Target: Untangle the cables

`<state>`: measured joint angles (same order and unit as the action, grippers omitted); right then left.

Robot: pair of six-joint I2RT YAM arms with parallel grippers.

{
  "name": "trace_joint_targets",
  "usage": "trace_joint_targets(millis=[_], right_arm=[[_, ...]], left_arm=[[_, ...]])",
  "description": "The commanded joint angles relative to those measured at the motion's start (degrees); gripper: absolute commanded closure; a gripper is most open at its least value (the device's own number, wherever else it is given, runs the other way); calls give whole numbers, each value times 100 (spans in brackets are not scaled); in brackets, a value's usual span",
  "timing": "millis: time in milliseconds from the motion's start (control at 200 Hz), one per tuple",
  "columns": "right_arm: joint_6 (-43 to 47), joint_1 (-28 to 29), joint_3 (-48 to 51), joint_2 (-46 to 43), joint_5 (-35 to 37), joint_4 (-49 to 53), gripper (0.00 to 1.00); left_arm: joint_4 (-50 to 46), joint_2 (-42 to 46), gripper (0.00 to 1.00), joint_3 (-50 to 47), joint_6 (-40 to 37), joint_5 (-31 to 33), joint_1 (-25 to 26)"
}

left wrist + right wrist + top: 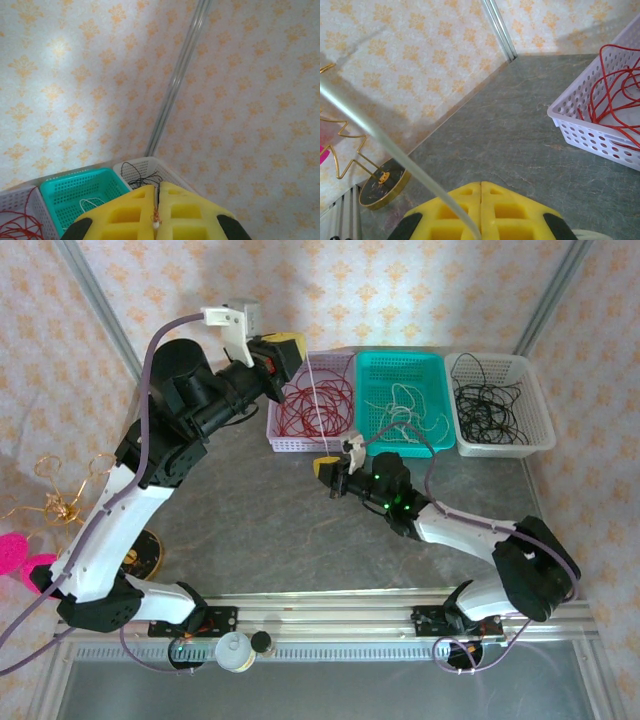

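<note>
White cable [318, 400] runs taut between the two grippers, from upper centre-left of the top view down toward the middle, crossing over the lilac basket [275, 430] that holds the red cable [298, 412]. More white cable lies in the teal basket [400, 357], and black cable in the white basket [500, 445] at the upper right.

The step in hand looks like drawing one strand out straight, held at both ends, to free it of loops. The next move probably calls for carrying it right, over the teal basket, and letting go without snagging the red coils below.

The left gripper [285, 352] is raised high on a steeply bent arm, pointing right toward the back wall. Its yellow fingers [130, 215] are pressed together on the cable's tip, which shows in the seam. The right gripper [328, 466] sits low over the table [250, 530], its arm stretched from the lower right toward the middle. Its fingers [510, 210] meet too, with the cable passing as a blurred line down into them.
</note>
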<state>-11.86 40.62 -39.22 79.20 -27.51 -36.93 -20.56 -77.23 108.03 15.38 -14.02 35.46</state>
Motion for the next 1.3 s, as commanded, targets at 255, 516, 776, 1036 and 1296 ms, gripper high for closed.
trace_joint_targets(millis=[255,516,776,1036,1296], right_arm=[[500,40,180,-199,49,608,100],[2293,297,-185,-652,1260,2924,83],[2199,206,292,-1380,2120,3158,75],[1762,-287,222,-2418,1770,3289,63],[2187,-459,-1398,-2241,-615,3496,46]], left_arm=[[44,-36,100,679,-327,710,-31],[-47,-82,100,731,-421,763,-31],[-28,-201,100,644,-430,721,-31],[156,-542,100,565,-292,359,-31],[363,-556,100,106,-101,77,-31]])
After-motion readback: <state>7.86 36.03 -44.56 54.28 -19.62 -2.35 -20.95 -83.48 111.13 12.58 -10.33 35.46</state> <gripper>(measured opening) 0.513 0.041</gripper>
